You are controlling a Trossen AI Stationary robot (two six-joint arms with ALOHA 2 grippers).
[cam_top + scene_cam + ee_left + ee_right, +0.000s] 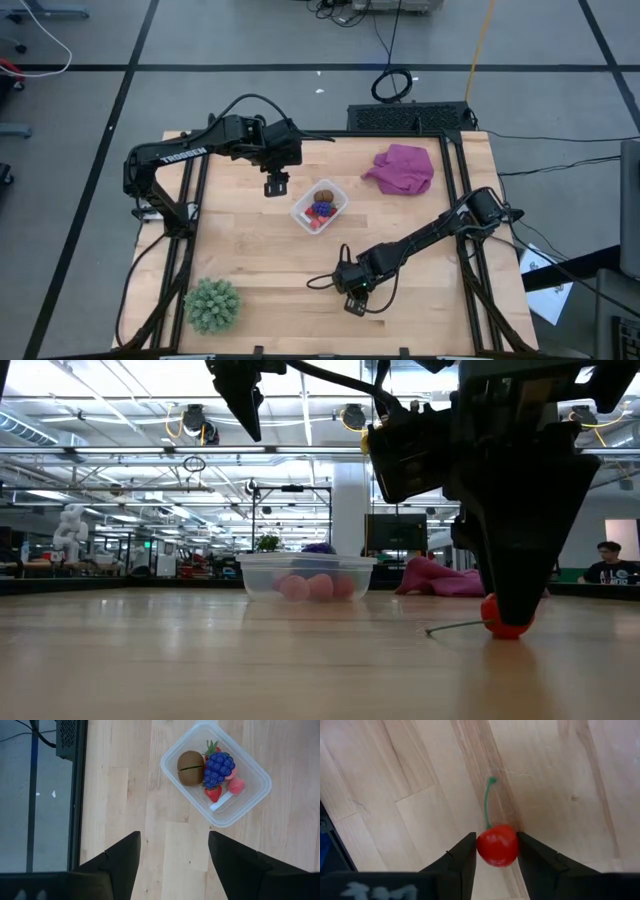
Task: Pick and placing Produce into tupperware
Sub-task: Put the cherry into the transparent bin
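The red cherry [497, 845] is small, round and smooth, so it could squirt out from between the fingers as they press in, or drop on the way to the tub, if the pinch sits off its middle. Its thin green stem [488, 802] lies flat on the worktop [250, 270] and could drag or snag when lifted.

The right end effector [496, 851] is down at the worktop's near side, well apart from the tupperware [336, 192]. Its fingers are narrowed to about the cherry's width, one on each side and touching it, so it appears to be grasping the cherry, which in the low view rests on the wood.

The left end effector [174, 854] hangs above the worktop just beside the tupperware, fingers spread wide and holding nothing. The tub stands near the worktop's middle and already holds a brown kiwi [190, 761], a blue grape bunch [218, 768], a strawberry [213, 793] and pink pieces [235, 785].
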